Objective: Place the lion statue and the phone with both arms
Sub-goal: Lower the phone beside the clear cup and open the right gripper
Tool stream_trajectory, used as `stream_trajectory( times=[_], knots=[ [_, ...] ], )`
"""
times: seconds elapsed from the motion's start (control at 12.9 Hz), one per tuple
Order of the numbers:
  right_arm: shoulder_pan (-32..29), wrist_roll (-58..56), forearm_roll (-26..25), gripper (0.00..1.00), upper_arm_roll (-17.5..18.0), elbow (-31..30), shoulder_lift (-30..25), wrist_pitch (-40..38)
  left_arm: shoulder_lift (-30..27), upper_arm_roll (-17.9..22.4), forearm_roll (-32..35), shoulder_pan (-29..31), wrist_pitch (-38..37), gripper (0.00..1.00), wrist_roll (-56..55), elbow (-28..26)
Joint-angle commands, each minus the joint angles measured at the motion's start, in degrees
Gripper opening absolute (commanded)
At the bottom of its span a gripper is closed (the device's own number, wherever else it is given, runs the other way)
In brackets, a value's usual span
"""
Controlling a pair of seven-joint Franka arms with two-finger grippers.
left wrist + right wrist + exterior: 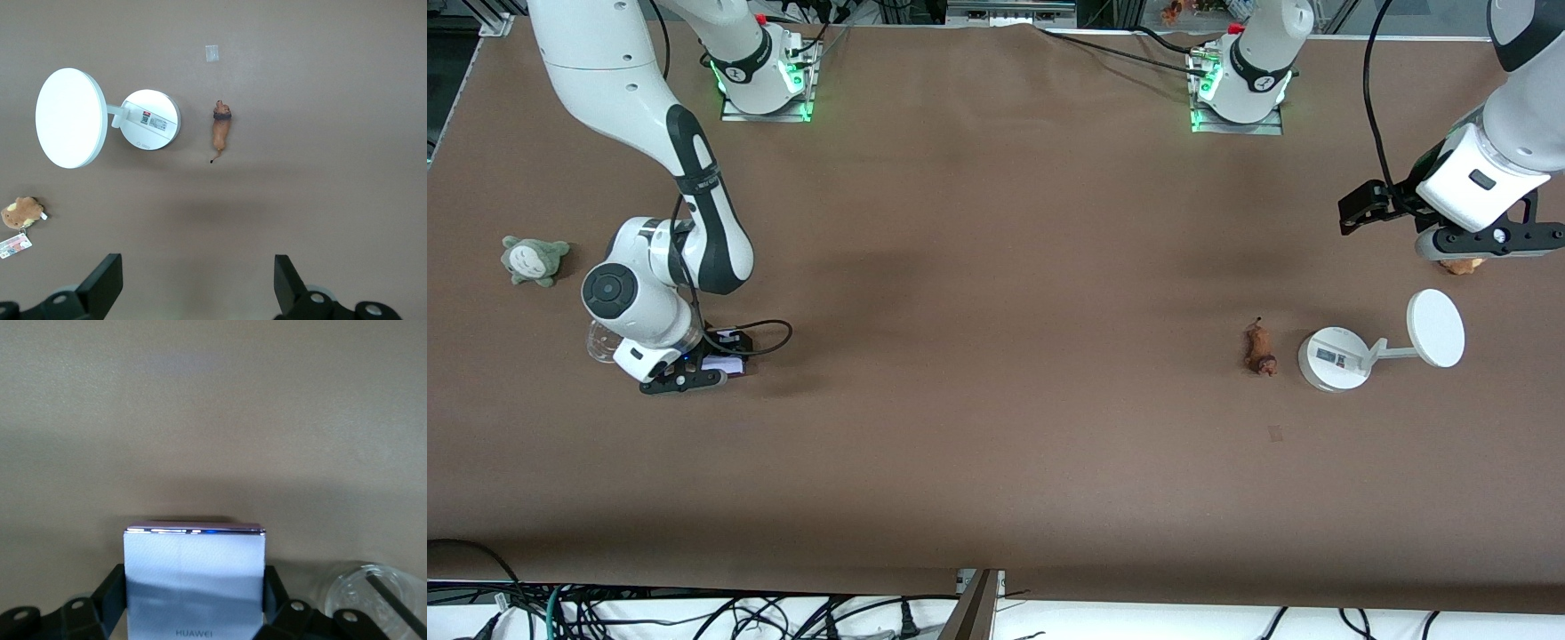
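The phone (pixel 193 577), a pale lavender slab, sits between the black fingers (pixel 110 593) of my right gripper (pixel 193 603), which is shut on its two long sides. That right gripper (pixel 694 373) is low at the table near the right arm's end, with the phone (pixel 725 364) showing under it. The lion statue (pixel 1260 349), small and orange-brown, lies on the table beside a white stand. My left gripper (pixel 1489 242) hangs open high over a brown plush, with nothing in it. Its view shows the lion statue (pixel 221 130) well away from the left gripper (pixel 198 287).
A white stand with a round base (pixel 1334 358) and a disc (pixel 1435 328) stands beside the lion. A brown plush with a card tag (pixel 23 212) lies under the left hand. A clear cup (pixel 373 600) sits beside the right gripper. A grey-green plush (pixel 534 260) lies near the right arm's end.
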Motion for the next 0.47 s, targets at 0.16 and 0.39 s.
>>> stream_trajectory(
  times=[0.16, 0.39],
  knots=[
    [-0.32, -2.09, 1.91, 0.85, 0.35, -1.09, -0.68, 1.04, -0.67, -0.06, -0.09, 0.06, 0.81, 1.0, 0.22, -0.89],
    [-0.32, -2.45, 1.91, 0.9, 0.35, -1.09, -0.77, 1.04, -0.67, -0.15, -0.09, -0.03, 0.81, 1.0, 0.22, -0.8]
  ],
)
